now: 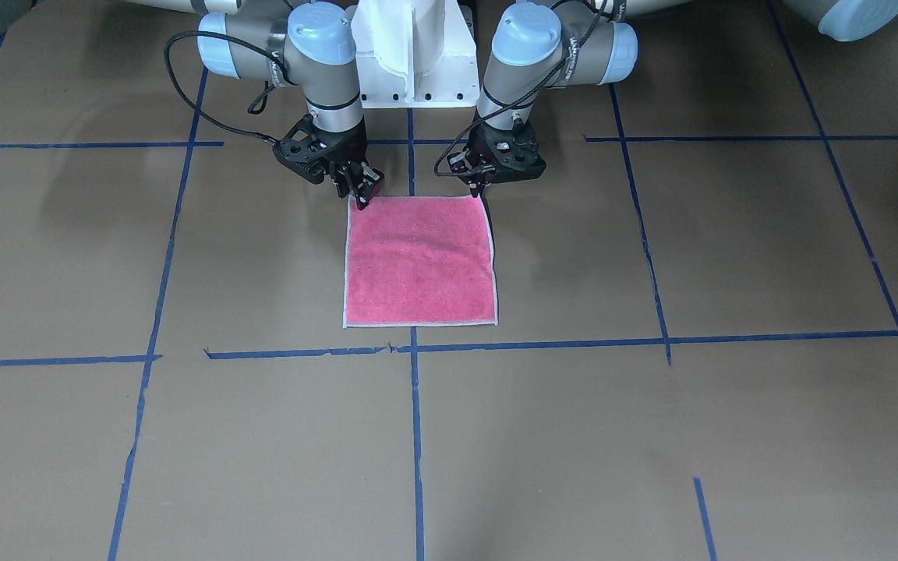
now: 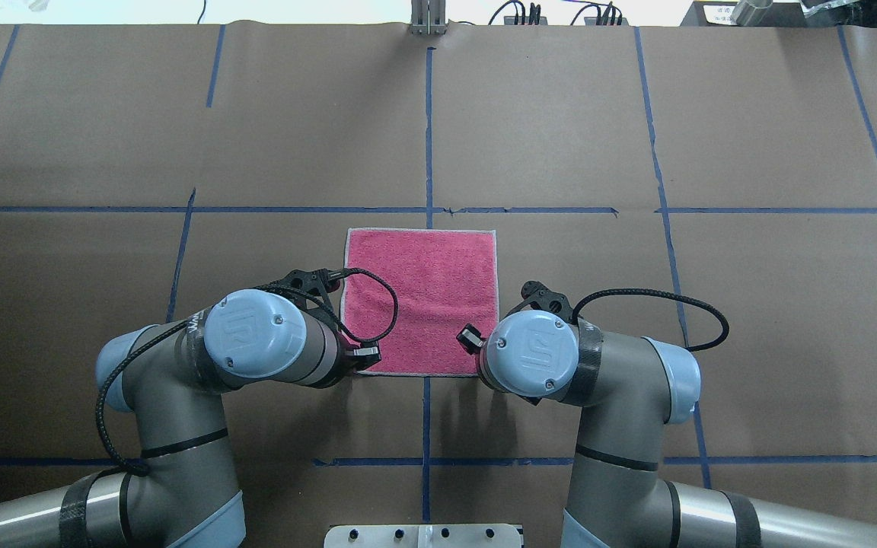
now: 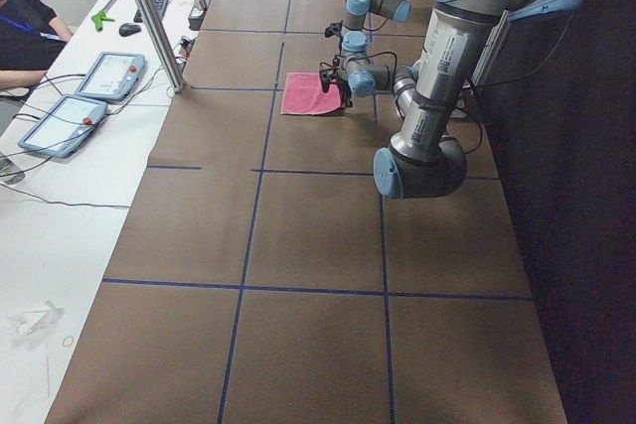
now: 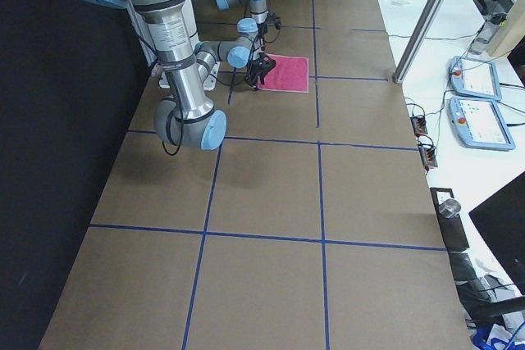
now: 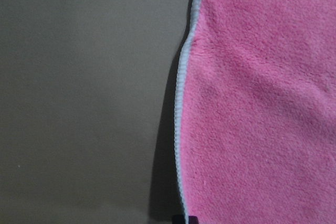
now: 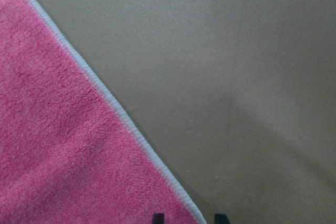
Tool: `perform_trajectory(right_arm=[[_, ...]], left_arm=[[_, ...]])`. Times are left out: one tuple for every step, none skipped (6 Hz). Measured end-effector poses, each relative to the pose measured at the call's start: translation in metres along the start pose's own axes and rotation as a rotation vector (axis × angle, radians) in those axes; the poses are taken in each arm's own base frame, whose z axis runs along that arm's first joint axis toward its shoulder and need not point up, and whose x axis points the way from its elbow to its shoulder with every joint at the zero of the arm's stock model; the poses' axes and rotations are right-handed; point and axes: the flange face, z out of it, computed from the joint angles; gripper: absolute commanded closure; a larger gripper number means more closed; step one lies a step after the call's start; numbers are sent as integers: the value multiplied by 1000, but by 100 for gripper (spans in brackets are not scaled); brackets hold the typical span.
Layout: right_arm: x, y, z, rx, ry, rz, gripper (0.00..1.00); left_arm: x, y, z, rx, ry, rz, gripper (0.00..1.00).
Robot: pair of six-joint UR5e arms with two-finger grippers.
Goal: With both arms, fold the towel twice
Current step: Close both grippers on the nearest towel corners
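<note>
The towel (image 1: 418, 261) lies flat on the brown table, pink face up, pale edging all round; it also shows in the overhead view (image 2: 423, 297). My left gripper (image 1: 482, 192) stands at the towel's near left corner, jaws together on the edge. In the left wrist view (image 5: 185, 220) the edge (image 5: 181, 103) is slightly raised and casts a shadow. My right gripper (image 1: 361, 201) stands at the near right corner. In the right wrist view (image 6: 189, 219) its fingertips (image 6: 157, 217) are apart and straddle the towel's edging (image 6: 131, 129).
Blue tape lines (image 1: 415, 436) cross the brown paper table. The white pedestal base (image 1: 414, 62) stands just behind the grippers. A metal post (image 3: 149, 17), tablets (image 3: 62, 124) and a seated operator (image 3: 20, 37) are beyond the table's far side.
</note>
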Motion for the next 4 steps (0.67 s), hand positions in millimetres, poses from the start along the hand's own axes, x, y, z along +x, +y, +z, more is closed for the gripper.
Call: perform_trajectory(right_arm=[[0,0,0,3,-2,7,100],[-1,1,-1,2,-5,7,100],[-2,-1,-10,-5,-16,4,100],[-4,-4,-30,-19,-40,2,100]], left_arm=[[0,0,0,0,0,0,100],[0,0,0,0,0,0,100],[0,-1,-1,0,1,1,100],[3,-2,-11,-5,16,3,100]])
